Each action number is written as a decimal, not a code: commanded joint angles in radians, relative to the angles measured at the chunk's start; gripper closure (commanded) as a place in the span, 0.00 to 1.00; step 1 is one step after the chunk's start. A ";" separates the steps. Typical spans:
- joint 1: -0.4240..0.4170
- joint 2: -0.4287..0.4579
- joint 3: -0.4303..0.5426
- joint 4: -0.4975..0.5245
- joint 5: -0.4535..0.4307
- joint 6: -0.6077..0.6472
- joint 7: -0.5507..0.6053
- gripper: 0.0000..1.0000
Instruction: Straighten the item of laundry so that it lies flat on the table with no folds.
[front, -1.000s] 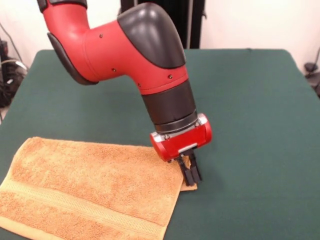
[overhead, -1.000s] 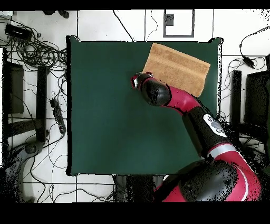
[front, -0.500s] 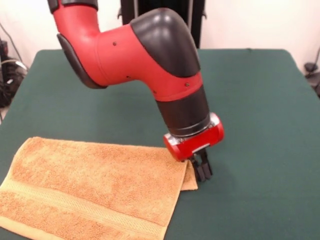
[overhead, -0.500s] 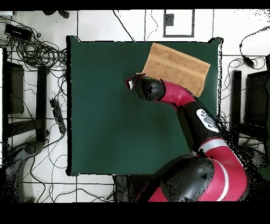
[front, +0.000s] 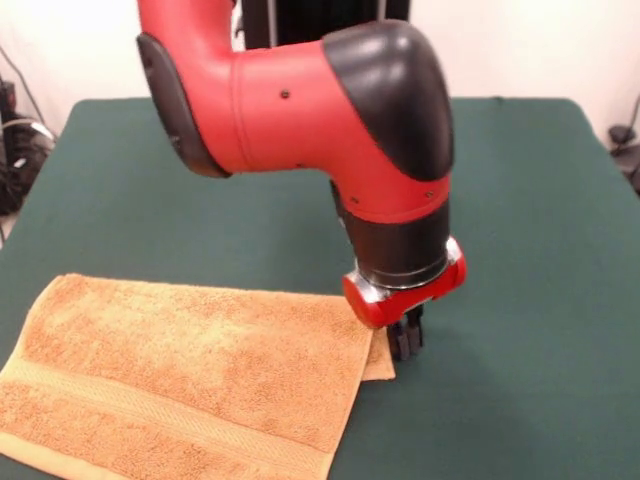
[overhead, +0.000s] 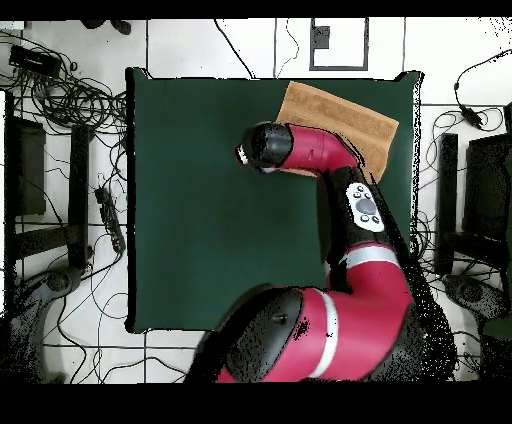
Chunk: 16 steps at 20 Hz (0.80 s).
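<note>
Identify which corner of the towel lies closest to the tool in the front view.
The towel's right far corner, beside the tool. A small flap of a lower layer sticks out there; the other visible corners lie far left or at the bottom edge.

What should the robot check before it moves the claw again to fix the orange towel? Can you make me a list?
1. Is the towel flat? Not ok: it is doubled over, and a lower layer peeks out at the corner by the claw.
2. Is the claw at that corner? Ok: it sits right beside the peeking layer.
3. Is the claw holding cloth? Not ok: the black fingers are beside the cloth, not gripping it.
4. Is there room on the table to spread the towel? Ok: plenty of bare green beside the claw.
5. Is the towel safely on the table? Cannot tell: it lies close to the edge in the overhead view.
</note>
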 joint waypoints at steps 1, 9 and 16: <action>0.122 0.160 -0.180 -0.083 -0.040 0.258 0.309 1.00; 0.129 0.066 -0.168 0.041 -0.007 0.010 0.298 1.00; 0.134 0.047 -0.156 0.100 0.002 -0.138 0.304 1.00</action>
